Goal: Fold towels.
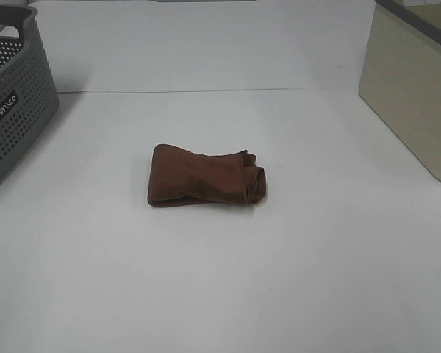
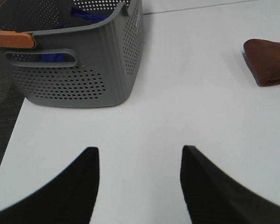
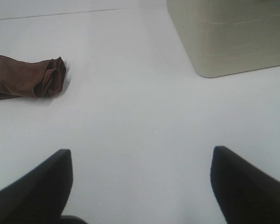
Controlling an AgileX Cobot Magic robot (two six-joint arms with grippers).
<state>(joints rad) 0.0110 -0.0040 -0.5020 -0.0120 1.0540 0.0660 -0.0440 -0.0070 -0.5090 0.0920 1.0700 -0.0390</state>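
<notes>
A dark reddish-brown towel [image 1: 204,176] lies bunched and folded in the middle of the white table, its right end rolled up. No tag shows. Neither arm shows in the exterior high view. In the left wrist view my left gripper [image 2: 139,156] is open and empty over bare table, with the towel [image 2: 269,61] well apart from it. In the right wrist view my right gripper [image 3: 141,161] is open wide and empty, with the towel [image 3: 29,77] well apart from it.
A grey perforated basket [image 1: 11,110] stands at the table's far left; in the left wrist view the basket [image 2: 74,70] holds dark and blue cloth. A beige bin [image 1: 415,88] stands at the far right and also shows in the right wrist view [image 3: 233,37].
</notes>
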